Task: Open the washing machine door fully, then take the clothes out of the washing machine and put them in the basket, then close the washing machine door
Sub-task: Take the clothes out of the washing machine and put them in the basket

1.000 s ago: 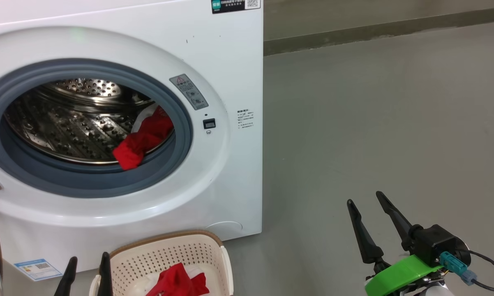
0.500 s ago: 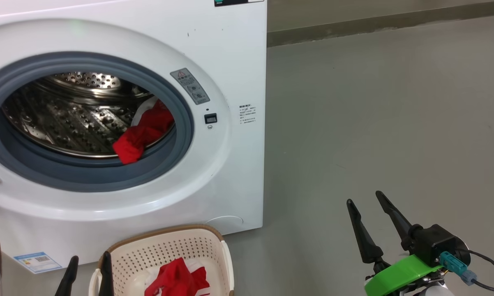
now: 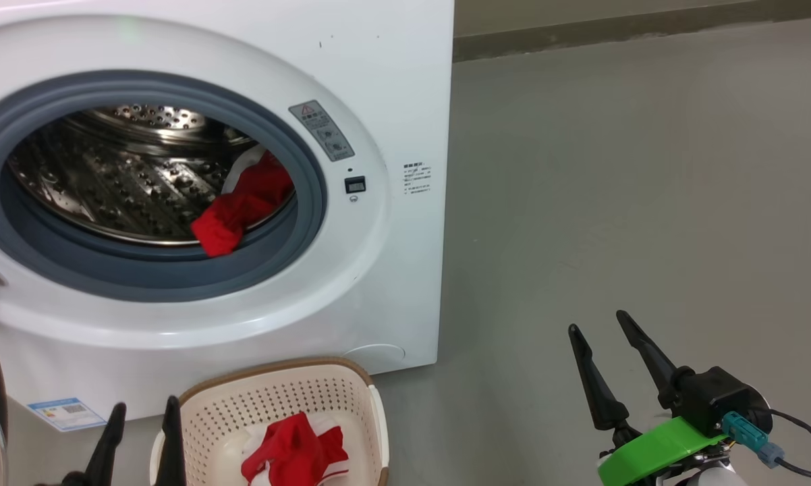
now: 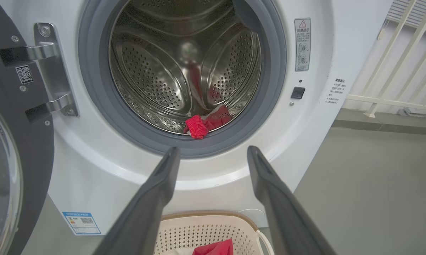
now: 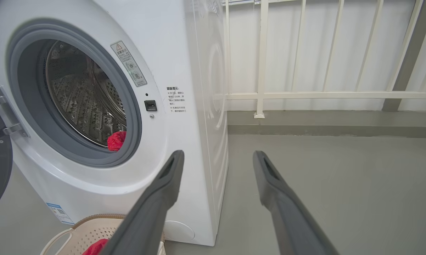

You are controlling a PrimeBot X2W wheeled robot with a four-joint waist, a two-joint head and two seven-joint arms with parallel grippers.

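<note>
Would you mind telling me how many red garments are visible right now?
2. One red garment lies at the front lip of the drum; a second red garment sits in the basket. More may be hidden beneath it.

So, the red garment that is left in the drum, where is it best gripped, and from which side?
Probably the bunched end of the red garment, which reaches onto the grey rubber ring. It sticks out toward the front, while the rest lies back against the drum. Come straight in from the front with the open left gripper, closing across the bunch.
</note>
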